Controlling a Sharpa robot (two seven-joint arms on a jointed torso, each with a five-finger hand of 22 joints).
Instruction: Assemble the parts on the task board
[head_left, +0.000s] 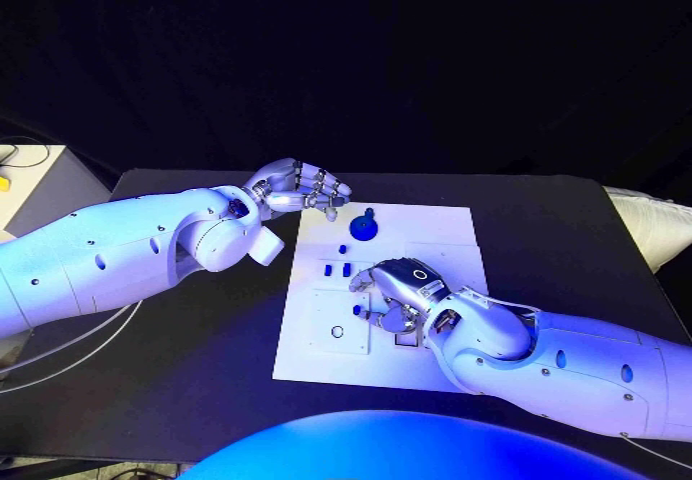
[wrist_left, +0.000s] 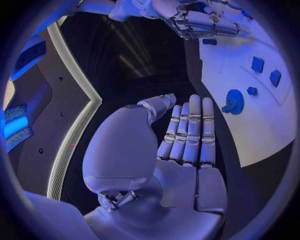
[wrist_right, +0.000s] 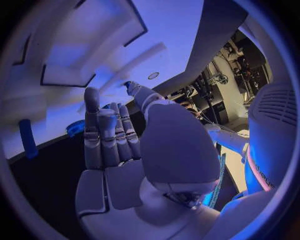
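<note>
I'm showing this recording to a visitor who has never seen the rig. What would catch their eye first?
Probably the two silver hands against the black table: the right hand hovers over the middle of the white task board, while the left hand sits off the board's far left corner, holding nothing. Next, the round blue part near the board's far edge, with smaller blue pieces just nearer the robot.

Head camera looks steeply down on the counter (head_left: 173, 400) from above me. Each wrist camera sits close behind my own palm. All three views share the task board (head_left: 325, 360) (wrist_left: 250, 135) (wrist_right: 169, 30).
</note>
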